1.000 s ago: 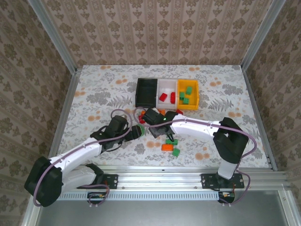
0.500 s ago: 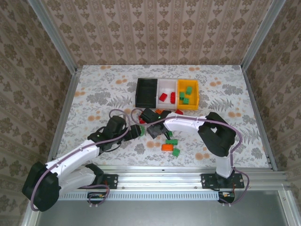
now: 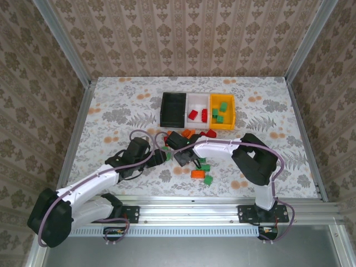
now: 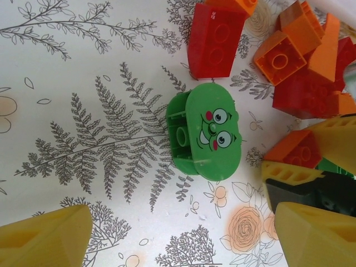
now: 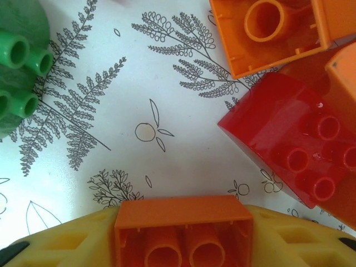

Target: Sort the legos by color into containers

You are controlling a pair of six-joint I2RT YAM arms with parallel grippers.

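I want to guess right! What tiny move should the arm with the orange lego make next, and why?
Probably lift straight up. The right end effector has the orange brick snug between its yellow fingers, and a red brick lies close beside it, so rising first should avoid knocking it.

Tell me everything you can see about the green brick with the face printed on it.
The green face brick is an oval piece of glossy plastic, printed with two eyes, red cheeks and a snout. It lies tipped on its side on the floral table cover, hollow underside facing left in the left wrist view. Nothing grips it; a red brick lies close, apparently apart.
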